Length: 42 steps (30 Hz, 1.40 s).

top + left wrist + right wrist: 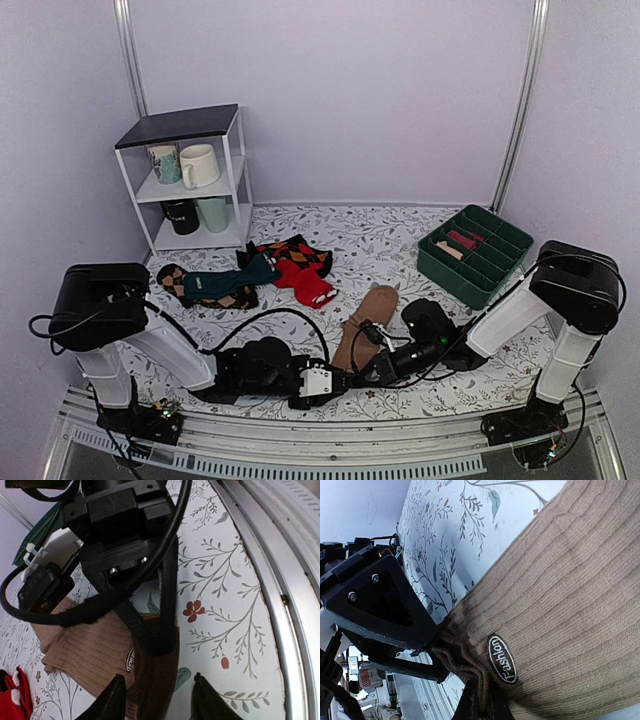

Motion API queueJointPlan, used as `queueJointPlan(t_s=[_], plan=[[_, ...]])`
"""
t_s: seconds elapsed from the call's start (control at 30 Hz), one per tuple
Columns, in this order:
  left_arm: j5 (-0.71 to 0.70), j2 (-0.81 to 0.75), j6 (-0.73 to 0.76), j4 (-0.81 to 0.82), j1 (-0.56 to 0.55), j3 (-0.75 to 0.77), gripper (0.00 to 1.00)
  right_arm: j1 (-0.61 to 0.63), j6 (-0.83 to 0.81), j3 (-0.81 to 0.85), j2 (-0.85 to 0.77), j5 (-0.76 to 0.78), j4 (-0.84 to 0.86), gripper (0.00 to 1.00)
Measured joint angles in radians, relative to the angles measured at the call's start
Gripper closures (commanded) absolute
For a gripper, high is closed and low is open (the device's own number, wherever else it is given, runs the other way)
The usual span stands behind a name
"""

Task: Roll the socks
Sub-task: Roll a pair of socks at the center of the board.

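1. The socks (368, 315) are lying flat on the floral tabletop (400, 245), near its middle, just ahead of where the two arms are meeting. The red sock (305, 285) is sitting apart, to their left.
2. Long axis: in the top view it is running from the near edge away from the bases, leaning slightly right. The rounded end is pointing to the far side. The end with the dark label (501, 659) is pointing back toward the arm bases.
3. Right gripper (482, 705): the jaws are standing narrow, pinching the ribbed edge at the labelled end. The knit is puckering into folds where they are biting.
4. Left gripper (160, 700): the jaws are standing wide, with the fingertips straddling that same end beside the label. I cannot tell whether they are touching the cloth.
5. Handling, as a judgement: this is looking like light, soft, limp ribbed knit with no stiffness of its own. It is likely to be stretching and sagging when lifted, and dragging rather than sliding on the tabletop. It is not fragile. The layers may be shearing apart if only one is caught.
6. Where to take hold, as a judgement: through all layers at the labelled end, close to the edge, so the roll is travelling along the long axis toward the rounded end. A pinch at one corner risks skewing the roll.
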Motion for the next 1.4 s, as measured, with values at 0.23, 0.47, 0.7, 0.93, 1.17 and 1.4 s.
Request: queueJointPlan(t_s=[0.23, 0.47, 0.7, 0.93, 1.17, 1.4], plan=[[0.004, 0.024, -0.02, -0.008, 0.008, 0.023, 0.63, -0.003, 0.003, -0.001, 0.007, -0.01, 0.01, 1.0], [0.015, 0.035, -0.037, -0.021, 0.013, 0.037, 0.69, -0.005, 0.004, -0.006, 0.012, -0.014, 0.029, 1.0], [0.015, 0.043, -0.06, -0.046, 0.018, 0.043, 0.91, -0.005, 0.004, -0.013, 0.013, -0.014, 0.042, 1.0], [0.017, 0.043, -0.087, -0.05, 0.019, 0.043, 1.0, -0.005, 0.007, -0.018, 0.018, -0.018, 0.059, 1.0], [0.057, 0.013, -0.213, -0.141, 0.028, 0.063, 1.0, -0.002, -0.019, -0.031, 0.0, -0.015, 0.061, 0.88], [0.209, -0.021, -0.394, -0.381, 0.056, 0.153, 1.0, 0.008, -0.12, -0.119, -0.159, 0.049, 0.031, 0.67]])
